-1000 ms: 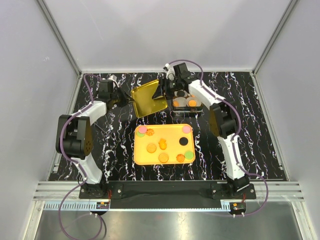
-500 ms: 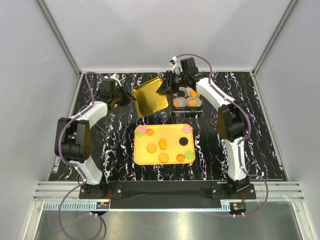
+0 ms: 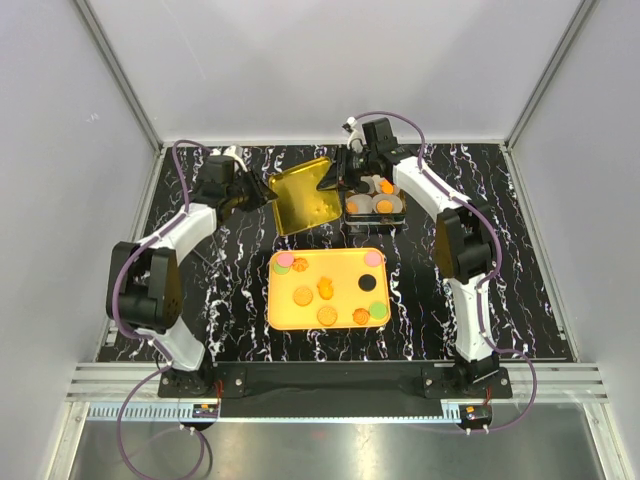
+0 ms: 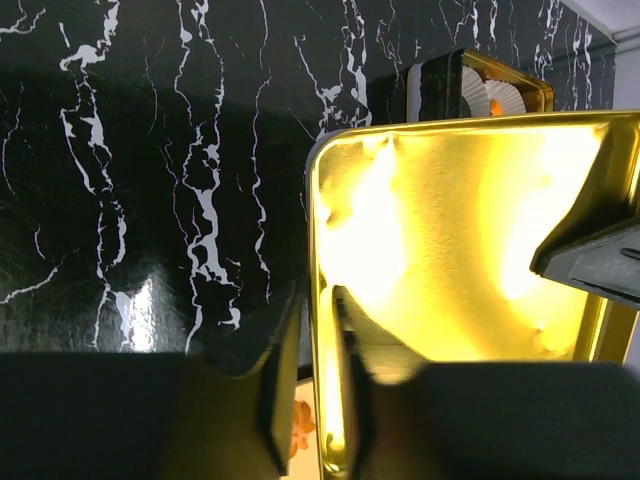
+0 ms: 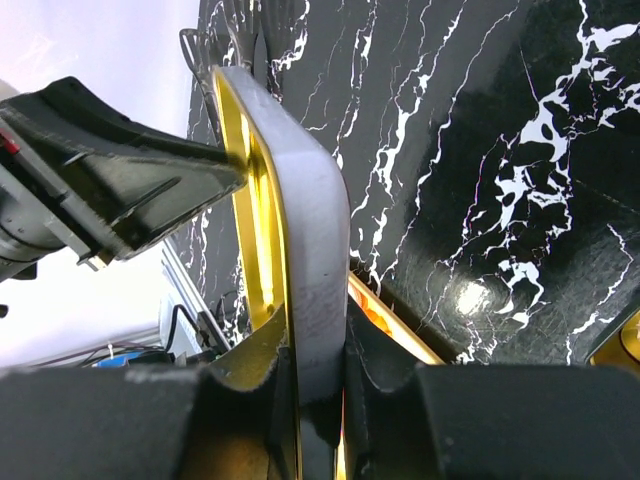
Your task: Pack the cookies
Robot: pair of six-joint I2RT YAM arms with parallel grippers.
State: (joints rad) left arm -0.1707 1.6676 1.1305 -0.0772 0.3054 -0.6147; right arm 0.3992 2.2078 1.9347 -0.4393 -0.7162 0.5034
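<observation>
Gold tin lid (image 3: 300, 195) hung tilted above the worktop (image 3: 520, 260), caught at opposite edges. The right gripper (image 5: 315, 335) was clamped tight on one rim. The left gripper (image 4: 315, 300) straddled the other, jaws narrowly parted, its grip unclear. Most cookies (image 3: 327, 316) lay on the yellow tray (image 3: 340, 268); some sat in paper cups (image 3: 372, 205) behind it.

Black marble-patterned table (image 3: 232, 300) enclosed by plain white walls (image 3: 330, 60).

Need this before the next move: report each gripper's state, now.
Left gripper: astride the lid rim; clamped or not cannot be told.
Right gripper: closed on the lid.
</observation>
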